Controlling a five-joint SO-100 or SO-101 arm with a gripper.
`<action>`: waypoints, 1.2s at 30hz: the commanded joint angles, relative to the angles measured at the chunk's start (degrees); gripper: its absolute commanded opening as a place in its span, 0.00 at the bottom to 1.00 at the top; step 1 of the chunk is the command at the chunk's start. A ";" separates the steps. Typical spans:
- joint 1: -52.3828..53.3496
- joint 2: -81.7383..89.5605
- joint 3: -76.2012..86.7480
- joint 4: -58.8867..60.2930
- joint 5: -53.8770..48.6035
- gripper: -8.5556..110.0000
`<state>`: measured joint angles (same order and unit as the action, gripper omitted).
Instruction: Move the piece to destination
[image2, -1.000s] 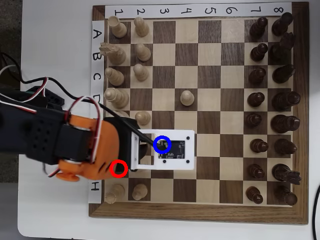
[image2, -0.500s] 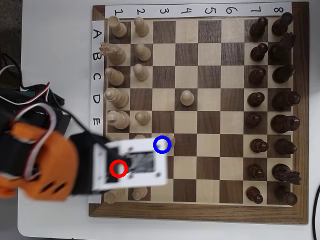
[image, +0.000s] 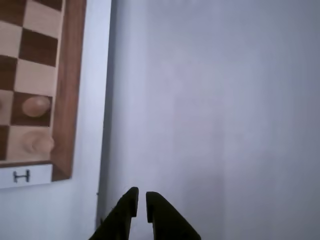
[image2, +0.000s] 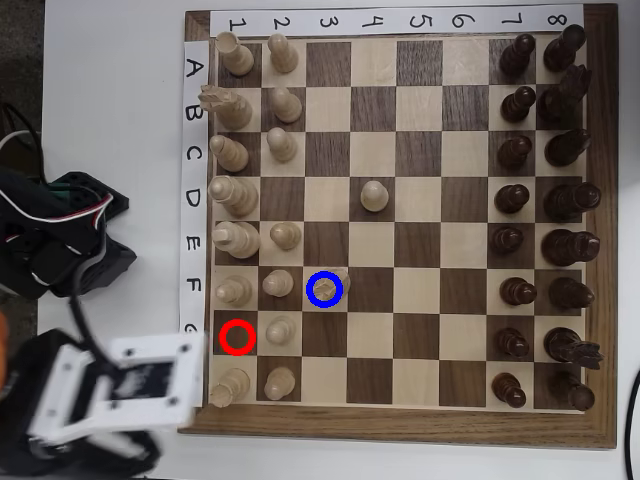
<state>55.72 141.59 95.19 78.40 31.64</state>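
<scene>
White table (image2: 110, 120); end effector (image: 141, 205) off board (image2: 400, 425), piece (image2: 329, 287) on blue-ringed destination (image2: 312, 300).

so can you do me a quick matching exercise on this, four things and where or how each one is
1. blue ring
2. red ring
3. gripper
4. lone pale pawn

a. off the board, over the white table
b. alone on column 4
c. around the pale knight, light square
d. on a bare dark square

Pairs: 1-c, 2-d, 3-a, 4-b
</scene>
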 joint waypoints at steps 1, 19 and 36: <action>6.77 7.73 9.67 -6.59 -8.79 0.09; 28.74 25.75 41.57 -18.98 -31.20 0.09; 35.60 44.56 74.88 -31.38 -35.33 0.09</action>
<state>91.14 183.43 166.90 48.87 -4.39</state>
